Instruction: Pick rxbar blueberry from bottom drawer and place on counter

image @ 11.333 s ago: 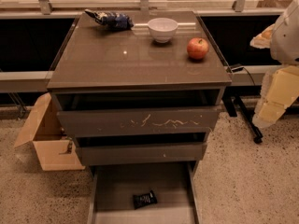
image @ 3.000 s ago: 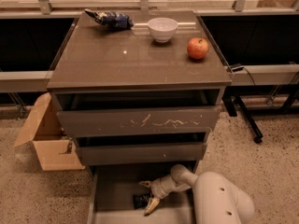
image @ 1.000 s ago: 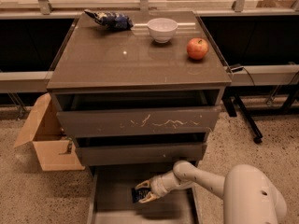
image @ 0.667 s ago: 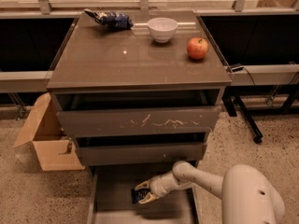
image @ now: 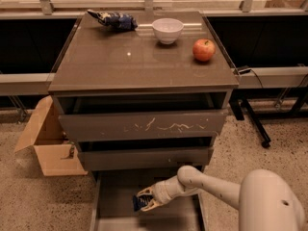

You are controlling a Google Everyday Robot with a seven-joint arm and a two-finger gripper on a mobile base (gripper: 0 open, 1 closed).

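The bottom drawer (image: pixel 115 196) is pulled open at the foot of the cabinet. My gripper (image: pixel 144 200) reaches into it from the right and is shut on the rxbar blueberry (image: pixel 138 203), a small dark bar held just above the drawer floor at the fingertips. My white arm (image: pixel 216 189) stretches in from the lower right. The counter (image: pixel 125 64) is the glossy grey-brown top of the cabinet, well above the gripper.
On the counter stand a white bowl (image: pixel 168 30), a red apple (image: pixel 203 50) at the right and a blue patterned snack bag (image: pixel 113 19) at the back left. The middle drawer front (image: pixel 144 126) overhangs the bottom drawer. A cardboard box (image: pixel 48 146) sits on the floor to the left.
Over the last second the gripper and bar have moved. Three seconds ago the gripper was lower over the bar on the drawer floor; now it holds the bar raised.
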